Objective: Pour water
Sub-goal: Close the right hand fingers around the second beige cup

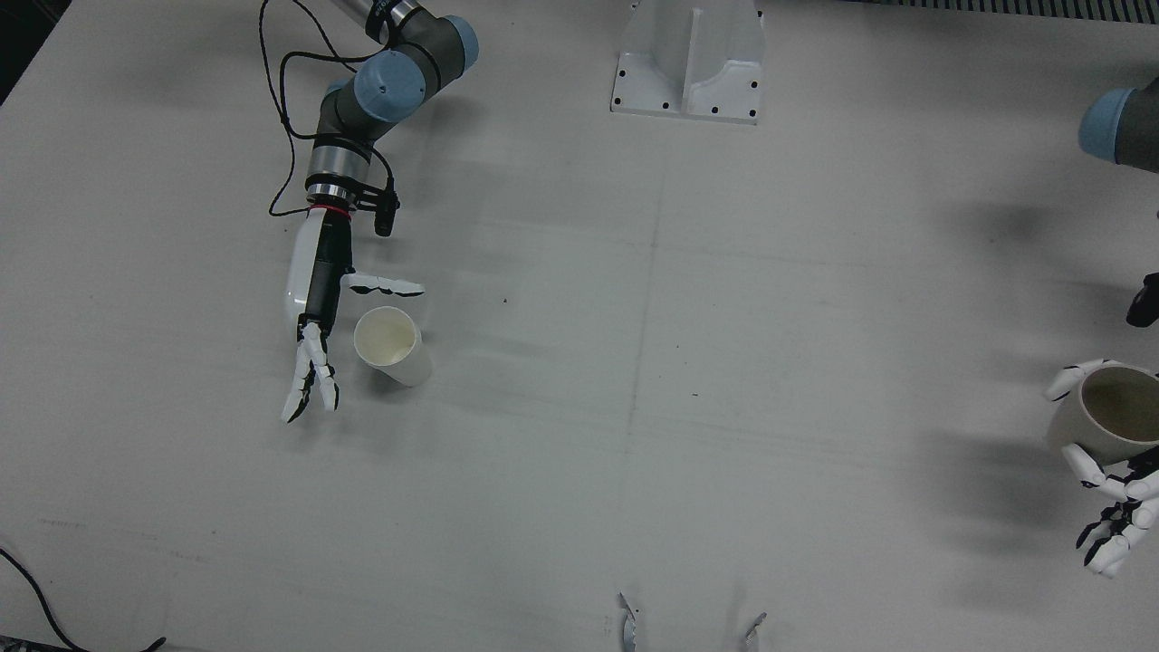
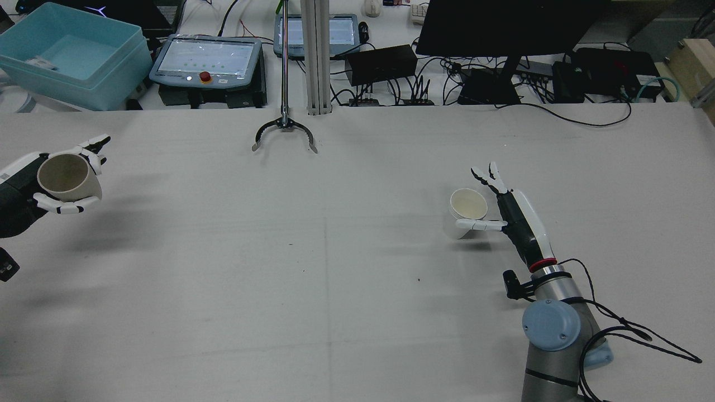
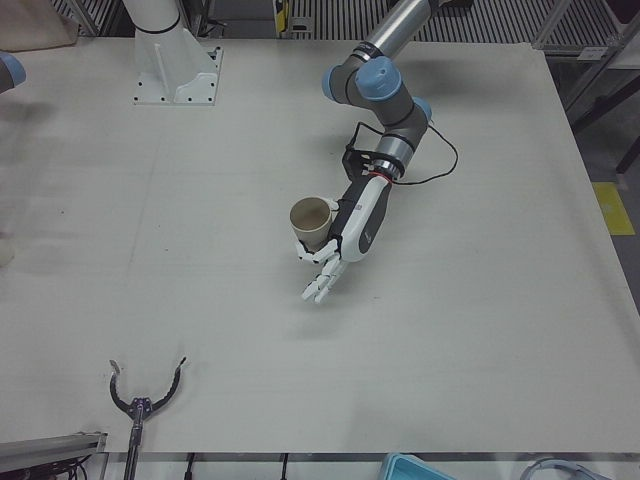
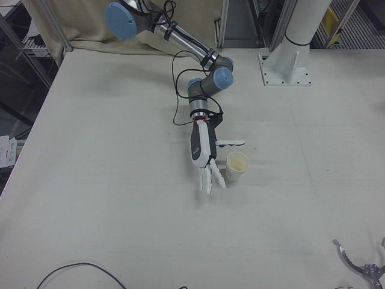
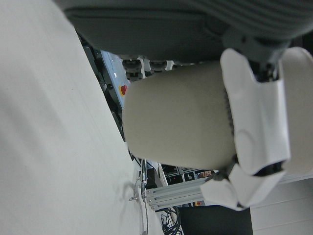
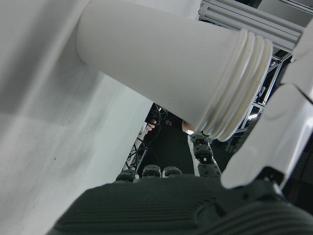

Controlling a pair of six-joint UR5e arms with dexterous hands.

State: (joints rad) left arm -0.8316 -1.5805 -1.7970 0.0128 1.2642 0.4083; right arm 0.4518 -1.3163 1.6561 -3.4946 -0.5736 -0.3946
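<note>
Two paper cups on the white table (image 2: pixel 335 268), well apart. One cup (image 2: pixel 68 177) clamped in the left hand (image 2: pixel 53 187), lifted above the far left edge of the table in the rear view, fingers wrapped around its wall. The other cup (image 1: pixel 391 346) standing upright on the right half of the table, just beside the right hand (image 1: pixel 312 340). Right hand spread apart, holding nothing: thumb stretched behind the cup, the other fingers straight along its side; cannot tell if any of them touches the wall.

Probably light and thin-walled, so easy to crush and easy to tip over; a gentle hold around the middle of the wall, below the rolled rim, looks safest. The smooth paper could slip from hard plastic fingers.

Hard to make out: any water inside. The held cup looks dark inside, the standing one pale, but the level cannot be judged. Left hand cut by the frame edge in the front view (image 1: pixel 1118 507), and the left-front view misses it. Both hand views sideways and very close, showing only cup walls.
</note>
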